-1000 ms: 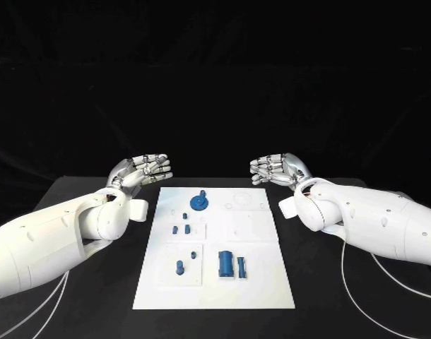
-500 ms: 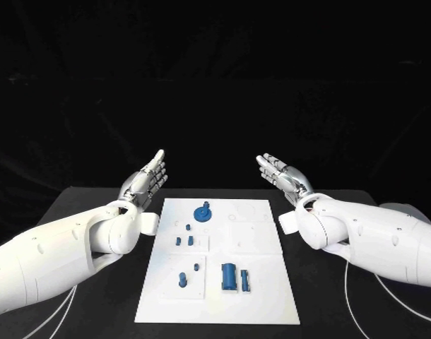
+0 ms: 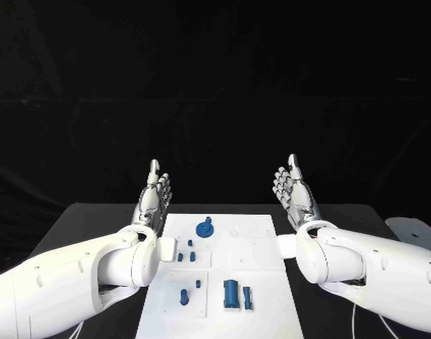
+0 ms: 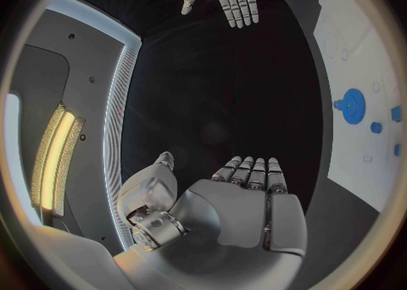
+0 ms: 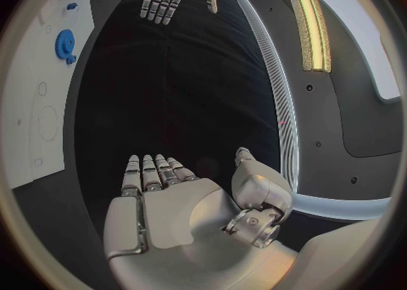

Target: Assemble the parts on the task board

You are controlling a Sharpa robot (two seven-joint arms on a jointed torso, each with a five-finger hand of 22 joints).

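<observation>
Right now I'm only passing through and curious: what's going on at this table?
A two-armed robot stands at a black table with a white task board in front of it. Both the left hand and the right hand are raised above the board's far end, fingers straight, holding nothing. Small blue parts sit on the board: a round gear near the far end, and a block and some pegs closer in.

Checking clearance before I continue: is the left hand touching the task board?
Apart. In the head view the left hand is raised, fingers straight, beside the task board.
</observation>
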